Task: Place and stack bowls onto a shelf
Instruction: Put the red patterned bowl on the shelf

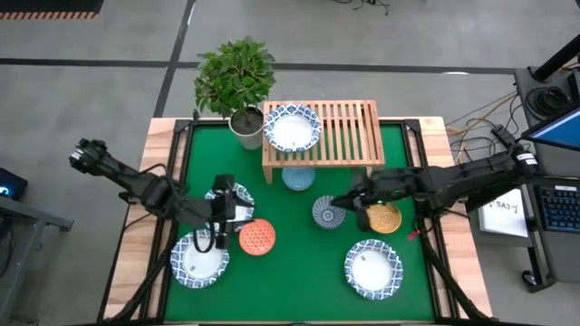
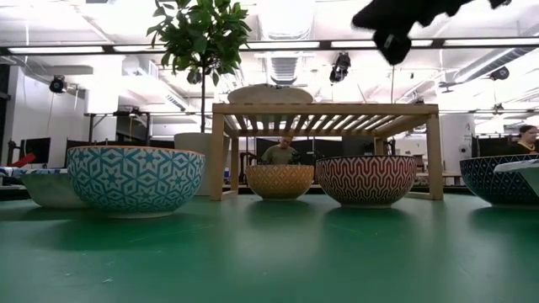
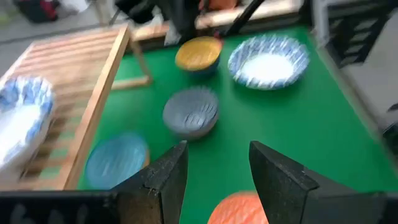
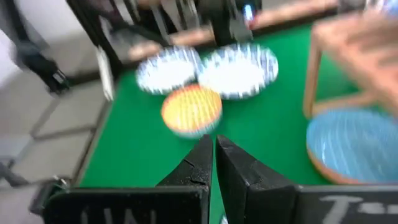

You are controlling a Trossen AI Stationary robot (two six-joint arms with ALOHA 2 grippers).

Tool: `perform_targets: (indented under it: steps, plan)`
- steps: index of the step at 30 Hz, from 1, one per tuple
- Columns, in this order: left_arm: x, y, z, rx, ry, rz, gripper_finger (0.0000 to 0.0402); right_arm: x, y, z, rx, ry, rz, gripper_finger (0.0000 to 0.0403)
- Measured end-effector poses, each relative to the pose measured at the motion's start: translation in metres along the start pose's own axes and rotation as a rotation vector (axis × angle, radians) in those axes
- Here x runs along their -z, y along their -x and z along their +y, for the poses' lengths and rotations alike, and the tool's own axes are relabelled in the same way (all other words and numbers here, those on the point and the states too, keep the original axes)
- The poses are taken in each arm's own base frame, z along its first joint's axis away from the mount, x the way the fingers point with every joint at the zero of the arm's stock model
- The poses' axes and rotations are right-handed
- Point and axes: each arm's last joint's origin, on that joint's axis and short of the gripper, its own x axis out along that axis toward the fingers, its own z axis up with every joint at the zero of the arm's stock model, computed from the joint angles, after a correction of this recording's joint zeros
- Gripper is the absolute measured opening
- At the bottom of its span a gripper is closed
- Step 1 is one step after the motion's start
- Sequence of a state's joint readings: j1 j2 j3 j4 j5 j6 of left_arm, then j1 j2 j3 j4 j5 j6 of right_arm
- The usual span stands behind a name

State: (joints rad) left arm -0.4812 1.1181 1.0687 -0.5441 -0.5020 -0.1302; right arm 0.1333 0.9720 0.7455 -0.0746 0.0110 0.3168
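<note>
1. The green table (image 1: 299,290) fills the middle of the high view, with wood borders at its sides.
2. The shelf (image 1: 349,131) stands at the upper centre of the mat, one white bowl (image 1: 292,129) resting on its left end.
3. The plant (image 1: 236,77) sits in a white pot just left of the shelf, at the mat's upper left corner.
4. Three more white bowls lie on the mat: one at lower left (image 1: 199,261), one just above it (image 1: 237,197) partly under the left arm, one at lower right (image 1: 372,268).
5. The small bowls: pale blue (image 1: 298,178) at the shelf's front edge, dark blue (image 1: 328,212) at centre, orange (image 1: 257,236) left of centre, mustard (image 1: 384,218) right of centre.
6. The left gripper (image 1: 220,217) hovers over the upper of the two left white bowls, beside the orange one; its fingers (image 3: 165,180) are spread and hold nothing.
7. The right gripper (image 1: 355,201) hangs between the dark blue and mustard bowls, fingers (image 4: 198,163) pressed together, empty.
</note>
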Motion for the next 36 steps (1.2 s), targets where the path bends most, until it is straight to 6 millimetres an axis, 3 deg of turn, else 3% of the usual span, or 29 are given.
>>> perform_targets:
  steps: [6,12,19,26,36]
  plan:
    - [0.046,-0.005,0.008,-0.199,0.050,0.043,0.0155,-0.009,-0.023,0.003,0.089,-0.059,0.245,0.0011]
    - [0.064,-0.004,0.013,-0.248,0.065,0.021,0.0155,-0.019,-0.048,0.011,0.161,-0.069,0.460,0.0011]
    - [0.073,-0.004,0.015,-0.271,0.061,0.005,0.0155,-0.020,-0.083,0.025,0.221,-0.027,0.667,0.0011]
    - [0.073,-0.005,0.014,-0.271,0.055,0.002,0.0155,-0.011,-0.113,0.042,0.187,0.075,0.758,0.0011]
    - [0.074,-0.006,0.013,-0.272,0.045,0.012,0.0155,-0.012,-0.132,0.047,0.188,0.084,0.790,0.0013]
